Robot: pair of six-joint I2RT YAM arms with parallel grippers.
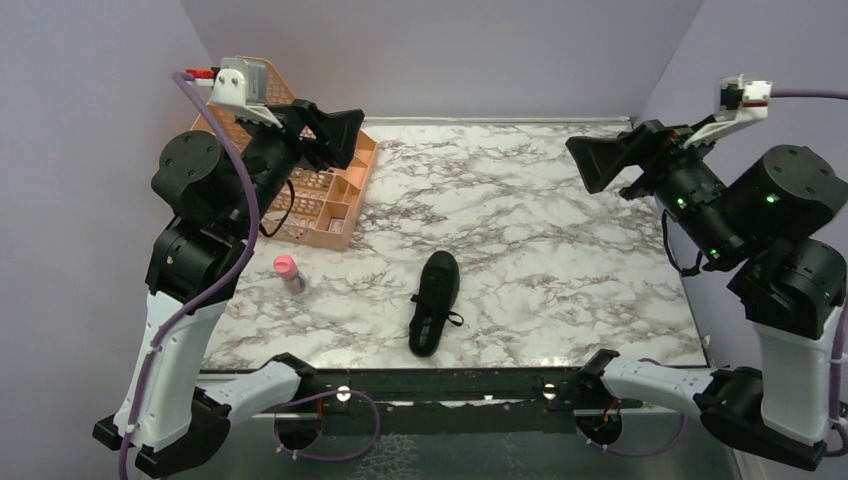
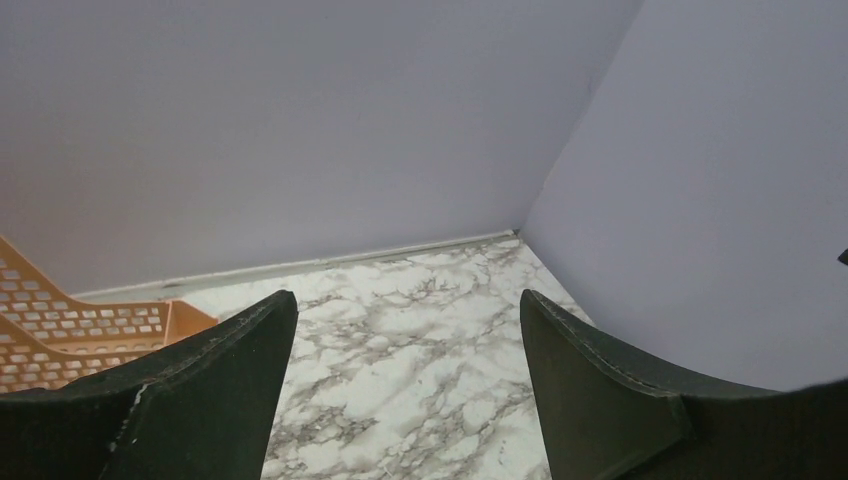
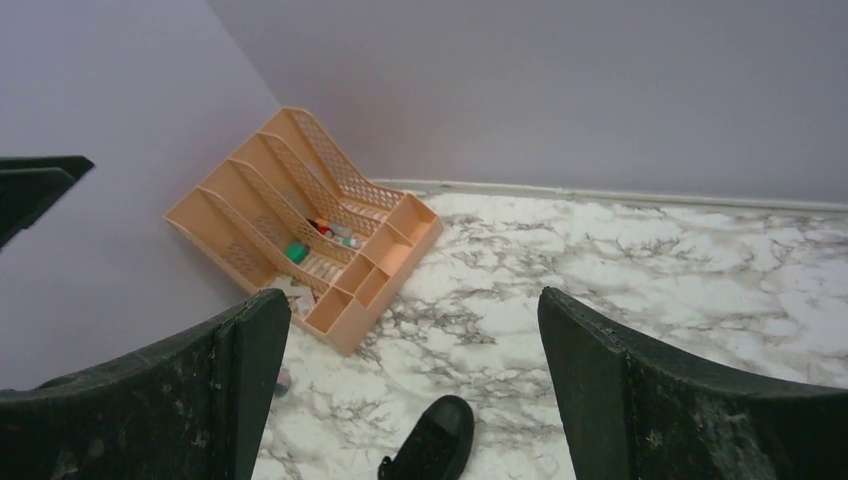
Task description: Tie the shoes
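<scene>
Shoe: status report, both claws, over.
Left claw open, high. Right claw open, high. Black shoe lies mid-table, untouched. Small pink-capped bottle left of it, clear of path.

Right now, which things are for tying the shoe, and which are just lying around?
For the job: black shoe, left end effector, right end effector, both open.
Just lying about: orange organizer tray, small pink-capped bottle.

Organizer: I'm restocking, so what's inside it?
In the organizer, a small green item and a red-tipped one show, too small to identify; its dividers hide the deeper parts.
</scene>
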